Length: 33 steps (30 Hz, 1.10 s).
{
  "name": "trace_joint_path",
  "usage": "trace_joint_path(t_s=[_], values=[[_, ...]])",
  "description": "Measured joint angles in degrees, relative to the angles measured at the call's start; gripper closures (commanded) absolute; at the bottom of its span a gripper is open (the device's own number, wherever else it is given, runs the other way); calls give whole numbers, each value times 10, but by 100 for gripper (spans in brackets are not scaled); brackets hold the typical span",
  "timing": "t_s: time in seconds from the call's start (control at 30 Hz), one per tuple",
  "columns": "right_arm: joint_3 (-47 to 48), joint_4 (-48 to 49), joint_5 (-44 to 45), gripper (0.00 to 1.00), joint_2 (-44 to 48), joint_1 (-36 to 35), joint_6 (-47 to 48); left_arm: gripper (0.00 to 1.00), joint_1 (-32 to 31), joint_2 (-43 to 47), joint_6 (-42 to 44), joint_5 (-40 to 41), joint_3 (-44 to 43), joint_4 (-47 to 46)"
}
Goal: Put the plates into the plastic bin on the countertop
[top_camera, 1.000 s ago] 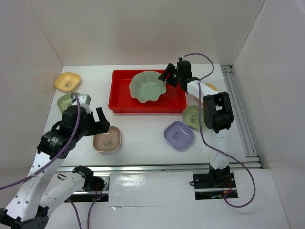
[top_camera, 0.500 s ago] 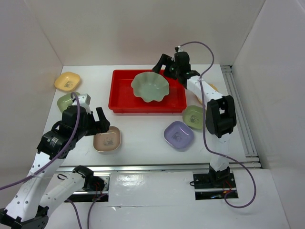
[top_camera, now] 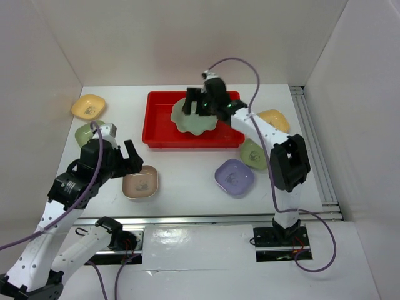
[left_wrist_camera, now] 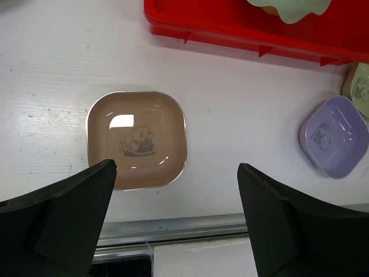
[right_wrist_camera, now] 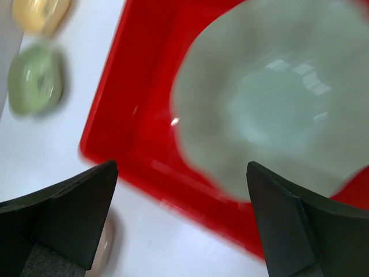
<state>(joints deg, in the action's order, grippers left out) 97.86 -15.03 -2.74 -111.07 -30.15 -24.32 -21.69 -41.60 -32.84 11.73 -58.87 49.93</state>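
The large pale green scalloped dish (top_camera: 192,120) lies in the red bin (top_camera: 159,128). My right gripper (top_camera: 196,104) hovers over the dish, open and empty. In the right wrist view the dish (right_wrist_camera: 271,98) and the bin (right_wrist_camera: 132,121) are blurred under the gripper (right_wrist_camera: 181,167). My left gripper (top_camera: 124,156) is open above the pinkish-beige dish (top_camera: 140,182), which shows in the left wrist view (left_wrist_camera: 136,139) just ahead of the gripper (left_wrist_camera: 176,168). On the countertop (top_camera: 187,175) a yellow dish (top_camera: 88,106) and a green dish (top_camera: 83,132) lie at the left. A yellow dish (top_camera: 274,119), a green dish (top_camera: 252,153) and a lavender dish (top_camera: 234,176) lie at the right.
White walls close the countertop at the back and both sides. A metal rail (top_camera: 312,144) runs along the right edge and another (top_camera: 206,219) along the front edge. The left arm partly covers the green dish at the left.
My right gripper has swung left from the bin's far right corner to over the scalloped dish. The left arm has not moved.
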Motion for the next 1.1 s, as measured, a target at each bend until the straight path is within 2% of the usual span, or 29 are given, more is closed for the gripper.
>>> trace_joint_path(t_s=[0.13,0.23,0.3,0.5,0.73,0.83,0.87,1.0,1.1], values=[[-102,4,31,0,56,-135,13,0,0,8,-29,40,0,10],[-166,14,52,1,88,-236,12,0,0,24,-72,99,-1,38],[-189,18,62,1,95,-274,7,0,0,34,-101,128,-5,58],[-200,31,113,5,68,-312,-9,0,0,81,-178,204,-13,110],[-188,46,126,10,-36,-326,-28,0,0,129,-207,231,-14,130],[-185,45,127,19,-64,-330,-34,0,0,129,-214,232,-14,131],[-182,46,129,30,-70,-330,-37,0,0,129,-214,232,-14,131],[-172,49,130,60,-74,-330,-48,0,0,129,-214,232,-14,130],[-168,50,131,64,-77,-331,-56,0,0,129,-214,233,-14,130]])
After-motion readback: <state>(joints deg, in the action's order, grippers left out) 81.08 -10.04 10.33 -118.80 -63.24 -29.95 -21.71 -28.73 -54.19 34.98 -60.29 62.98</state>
